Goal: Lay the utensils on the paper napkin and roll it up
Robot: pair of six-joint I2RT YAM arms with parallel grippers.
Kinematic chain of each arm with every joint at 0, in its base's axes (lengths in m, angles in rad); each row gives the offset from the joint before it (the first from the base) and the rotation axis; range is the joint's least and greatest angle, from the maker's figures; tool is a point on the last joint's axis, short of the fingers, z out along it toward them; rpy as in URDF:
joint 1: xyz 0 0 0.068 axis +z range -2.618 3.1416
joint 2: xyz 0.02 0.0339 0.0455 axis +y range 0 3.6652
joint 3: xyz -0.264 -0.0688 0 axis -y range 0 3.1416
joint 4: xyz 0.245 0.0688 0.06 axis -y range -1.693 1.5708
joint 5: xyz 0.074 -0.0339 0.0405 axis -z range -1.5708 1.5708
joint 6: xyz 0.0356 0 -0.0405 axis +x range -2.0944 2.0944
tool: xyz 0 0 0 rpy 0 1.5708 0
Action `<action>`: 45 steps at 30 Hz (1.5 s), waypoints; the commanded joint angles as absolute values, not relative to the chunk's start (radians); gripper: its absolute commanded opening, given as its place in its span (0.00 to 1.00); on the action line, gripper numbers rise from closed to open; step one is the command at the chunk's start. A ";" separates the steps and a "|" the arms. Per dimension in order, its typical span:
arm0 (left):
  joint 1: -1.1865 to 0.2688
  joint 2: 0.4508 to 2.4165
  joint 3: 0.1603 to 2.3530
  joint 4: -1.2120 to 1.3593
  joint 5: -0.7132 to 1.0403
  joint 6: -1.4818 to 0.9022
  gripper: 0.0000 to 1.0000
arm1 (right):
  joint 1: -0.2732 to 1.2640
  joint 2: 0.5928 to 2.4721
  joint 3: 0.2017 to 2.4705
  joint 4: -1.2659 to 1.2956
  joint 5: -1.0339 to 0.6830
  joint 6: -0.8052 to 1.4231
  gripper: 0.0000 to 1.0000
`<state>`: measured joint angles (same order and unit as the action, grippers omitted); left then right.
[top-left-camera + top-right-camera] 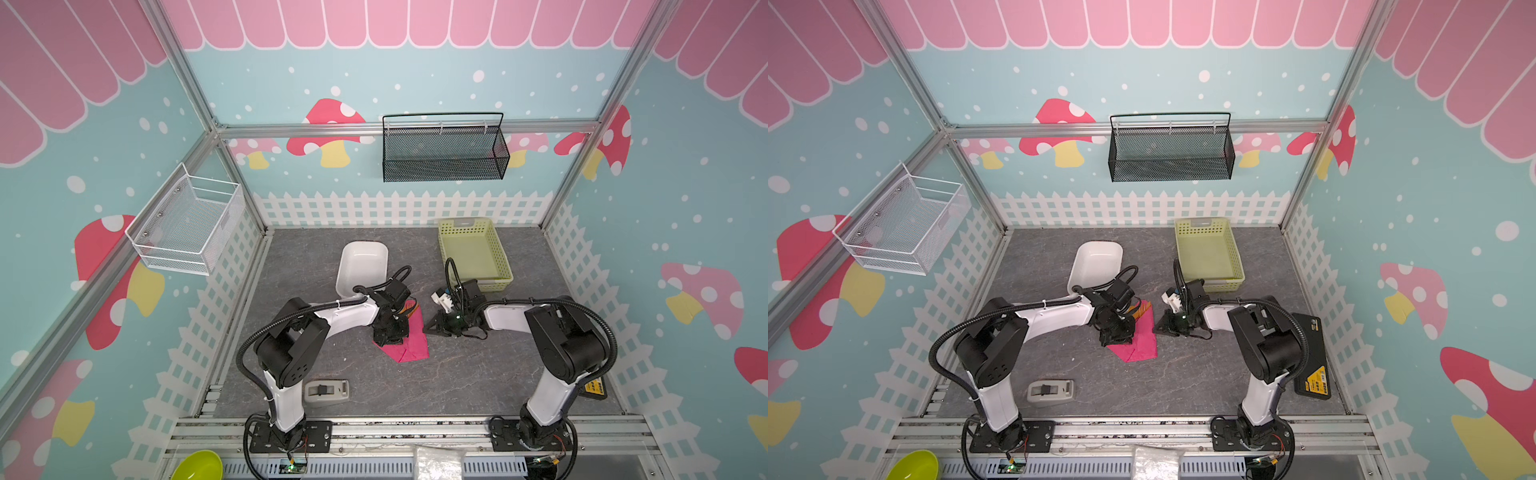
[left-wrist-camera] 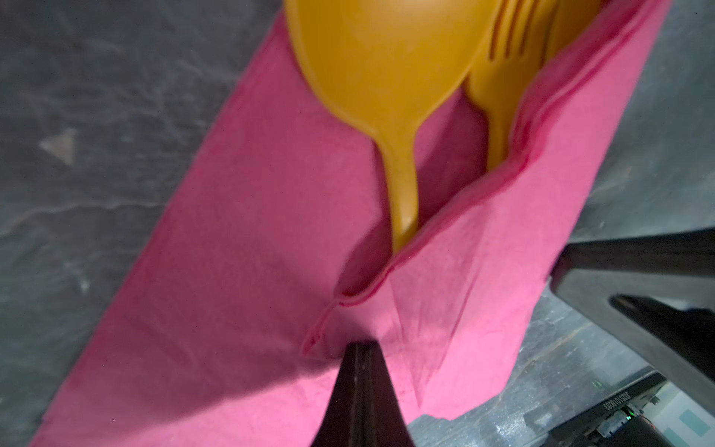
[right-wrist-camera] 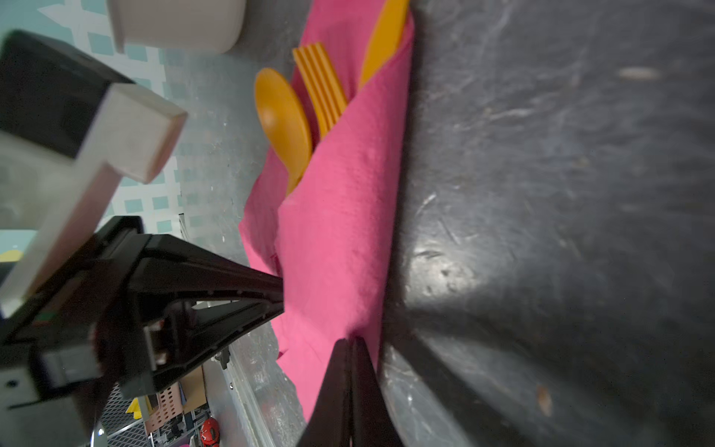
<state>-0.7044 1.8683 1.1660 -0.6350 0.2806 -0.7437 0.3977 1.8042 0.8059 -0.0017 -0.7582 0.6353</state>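
Magenta paper napkin [image 2: 232, 251] folded over orange spoon [image 2: 387, 69] and fork [image 2: 499, 93], I read left gripper [image 2: 360, 345] and right gripper [image 3: 350, 342] jaws both pressed together, tips touching its folds

You have a matt, softly creased paper napkin [image 2: 240, 271], a smooth, slightly glossy plastic spoon [image 2: 379, 58] and fork [image 2: 499, 108], and a dull, scuffed, stone-look counter [image 3: 561, 193].

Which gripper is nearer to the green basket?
Right. The right gripper sits against the napkin, just in front of the green basket; the left gripper is farther, on the napkin's other side.
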 commanded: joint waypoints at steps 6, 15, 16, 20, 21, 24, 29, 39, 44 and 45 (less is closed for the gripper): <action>-0.707 1.879 1.173 -0.656 0.266 -0.730 0.01 | 0.387 1.794 0.832 -0.073 -0.703 0.587 0.05; -0.707 1.882 1.174 -0.656 0.267 -0.730 0.02 | 0.387 1.810 0.892 -0.037 -0.782 0.595 0.05; -0.706 1.884 1.175 -0.656 0.267 -0.729 0.02 | 0.387 1.825 0.900 -0.034 -0.792 0.595 0.05; -0.706 1.882 1.173 -0.656 0.266 -0.730 0.02 | 0.381 1.861 0.911 -0.034 -0.770 0.586 0.05; -0.706 1.881 1.172 -0.656 0.266 -0.730 0.02 | 0.377 1.874 0.912 -0.037 -0.763 0.581 0.05; -0.706 1.882 1.172 -0.657 0.266 -0.730 0.02 | 0.368 1.891 0.918 -0.082 -0.701 0.553 0.04; -0.706 1.879 1.170 -0.657 0.263 -0.730 0.01 | 0.361 1.907 0.917 -0.101 -0.674 0.544 0.04; -0.706 1.882 1.171 -0.657 0.265 -0.729 0.01 | 0.359 1.885 1.023 -0.098 -0.713 0.548 0.04; -0.706 1.882 1.169 -0.657 0.264 -0.730 0.01 | 0.354 1.958 1.065 -0.098 -0.723 0.545 0.04; -0.706 1.882 1.169 -0.656 0.265 -0.731 0.01 | 0.353 1.973 1.072 -0.097 -0.729 0.542 0.04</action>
